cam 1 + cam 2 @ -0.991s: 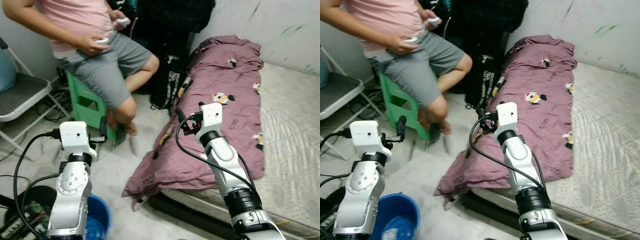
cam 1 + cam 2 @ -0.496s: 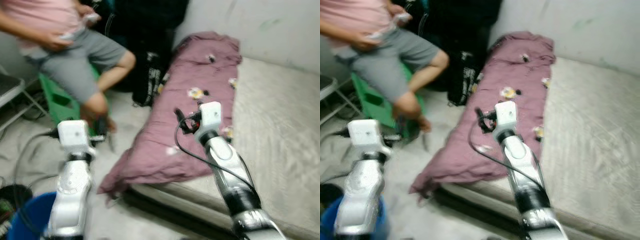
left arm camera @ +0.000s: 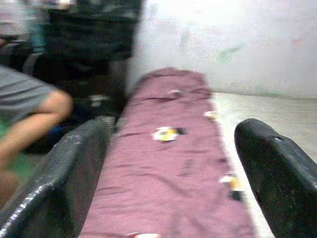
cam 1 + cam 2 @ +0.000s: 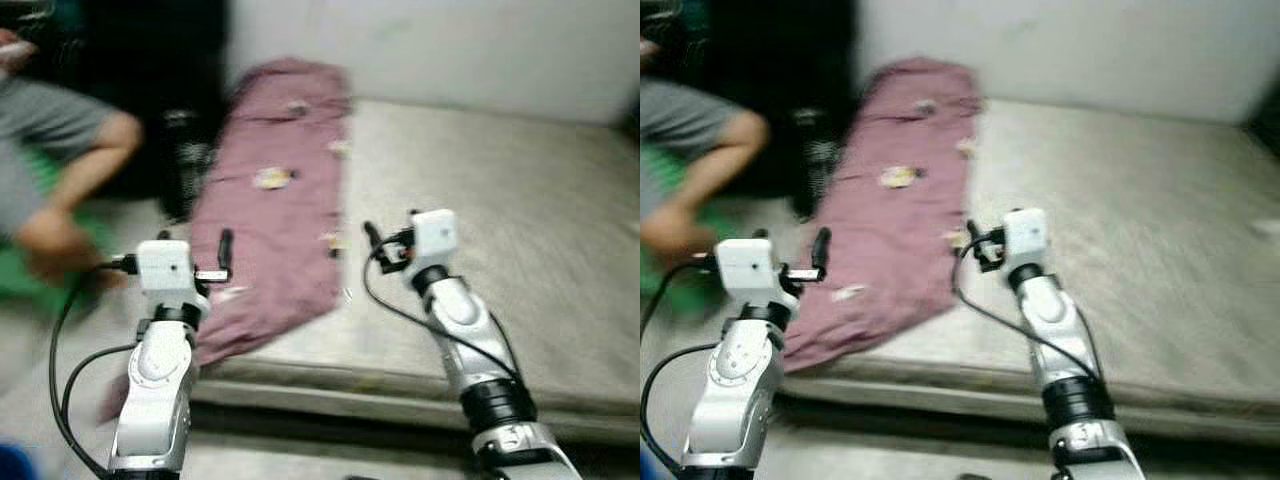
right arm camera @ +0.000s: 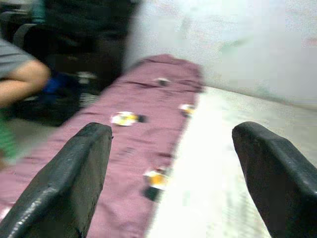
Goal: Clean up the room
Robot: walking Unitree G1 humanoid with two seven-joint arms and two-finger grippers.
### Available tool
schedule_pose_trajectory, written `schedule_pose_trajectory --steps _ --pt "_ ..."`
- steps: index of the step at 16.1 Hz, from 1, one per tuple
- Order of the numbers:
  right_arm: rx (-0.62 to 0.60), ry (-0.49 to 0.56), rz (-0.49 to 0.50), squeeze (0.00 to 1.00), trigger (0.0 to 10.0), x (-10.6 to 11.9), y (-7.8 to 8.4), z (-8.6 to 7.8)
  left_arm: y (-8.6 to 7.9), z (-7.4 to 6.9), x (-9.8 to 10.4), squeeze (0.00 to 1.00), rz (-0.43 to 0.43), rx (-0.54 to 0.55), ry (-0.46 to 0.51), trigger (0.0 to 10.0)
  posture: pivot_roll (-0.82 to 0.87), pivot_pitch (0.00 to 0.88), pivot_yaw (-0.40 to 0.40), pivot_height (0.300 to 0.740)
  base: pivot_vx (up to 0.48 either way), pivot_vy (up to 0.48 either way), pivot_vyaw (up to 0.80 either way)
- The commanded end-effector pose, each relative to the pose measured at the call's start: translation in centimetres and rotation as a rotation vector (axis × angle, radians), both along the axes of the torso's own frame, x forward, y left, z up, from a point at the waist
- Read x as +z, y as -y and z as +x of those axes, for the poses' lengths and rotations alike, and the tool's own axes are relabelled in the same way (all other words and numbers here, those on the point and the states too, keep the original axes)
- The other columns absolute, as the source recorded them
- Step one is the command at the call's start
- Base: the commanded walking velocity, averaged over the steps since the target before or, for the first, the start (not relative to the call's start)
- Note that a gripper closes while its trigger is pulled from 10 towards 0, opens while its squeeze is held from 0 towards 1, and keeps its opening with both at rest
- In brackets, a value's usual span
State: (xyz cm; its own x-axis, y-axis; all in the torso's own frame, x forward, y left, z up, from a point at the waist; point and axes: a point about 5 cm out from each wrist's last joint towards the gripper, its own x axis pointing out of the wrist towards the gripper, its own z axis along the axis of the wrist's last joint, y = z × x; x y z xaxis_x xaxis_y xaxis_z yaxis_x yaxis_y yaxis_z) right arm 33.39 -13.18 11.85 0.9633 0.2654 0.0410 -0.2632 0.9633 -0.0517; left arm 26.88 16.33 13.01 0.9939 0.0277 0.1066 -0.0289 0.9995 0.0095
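A purple blanket (image 4: 270,210) with small cartoon prints lies lengthwise along the left side of a bare grey mattress (image 4: 500,200), its near end drooping over the edge toward the floor. My left gripper (image 4: 195,243) is raised in front of the blanket's near end, open and holding nothing. My right gripper (image 4: 385,240) is up over the mattress just right of the blanket's edge, also open and empty. Between the left wrist fingers (image 3: 79,168) the blanket (image 3: 173,148) stretches away. The right wrist view has the blanket (image 5: 143,114) beside the mattress (image 5: 213,173). All views are blurred.
A seated person's bare leg (image 4: 70,170) is at the far left, with a green stool (image 4: 20,270) under it. A dark bag (image 4: 185,165) leans against the bed's left side below black clutter. A white wall (image 4: 450,50) runs behind the mattress.
The camera has swung right: the person, stool and blanket slid left, the blue bucket almost left the picture, and more mattress came into view. Both arms hold the same raised pose.
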Motion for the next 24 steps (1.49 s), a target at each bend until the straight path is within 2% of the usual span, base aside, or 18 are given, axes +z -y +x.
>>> schedule_pose_trajectory --steps 1,5,17,22,24 --pt "0.016 0.015 0.008 0.00 10.0 0.47 -0.69 0.12 -0.42 0.07 0.26 0.00 0.004 0.007 0.009 10.0 -0.02 0.000 -0.062 0.740 0.000 0.000 0.00" --pt "0.021 0.020 0.006 0.00 10.0 0.51 -0.71 0.11 -0.24 0.05 0.36 0.00 -0.004 -0.017 0.020 10.0 -0.02 0.000 -0.061 0.740 0.000 0.000 0.00" --pt "0.015 0.018 0.007 0.00 10.0 0.56 -0.71 0.26 -0.07 -0.03 0.32 0.00 -0.025 -0.023 0.019 10.0 -0.02 0.000 -0.064 0.740 0.361 0.000 -0.04" --pt "0.009 0.008 0.009 0.00 10.0 0.42 -0.67 0.29 -0.37 0.14 0.03 0.00 -0.037 0.017 -0.007 10.0 -0.02 0.000 -0.062 0.740 0.000 0.000 0.00" --pt "0.005 0.004 0.012 0.00 10.0 0.38 -0.63 0.32 -0.41 0.19 0.01 0.00 -0.035 0.018 -0.008 10.0 -0.02 0.000 -0.062 0.740 0.000 0.240 -0.80"
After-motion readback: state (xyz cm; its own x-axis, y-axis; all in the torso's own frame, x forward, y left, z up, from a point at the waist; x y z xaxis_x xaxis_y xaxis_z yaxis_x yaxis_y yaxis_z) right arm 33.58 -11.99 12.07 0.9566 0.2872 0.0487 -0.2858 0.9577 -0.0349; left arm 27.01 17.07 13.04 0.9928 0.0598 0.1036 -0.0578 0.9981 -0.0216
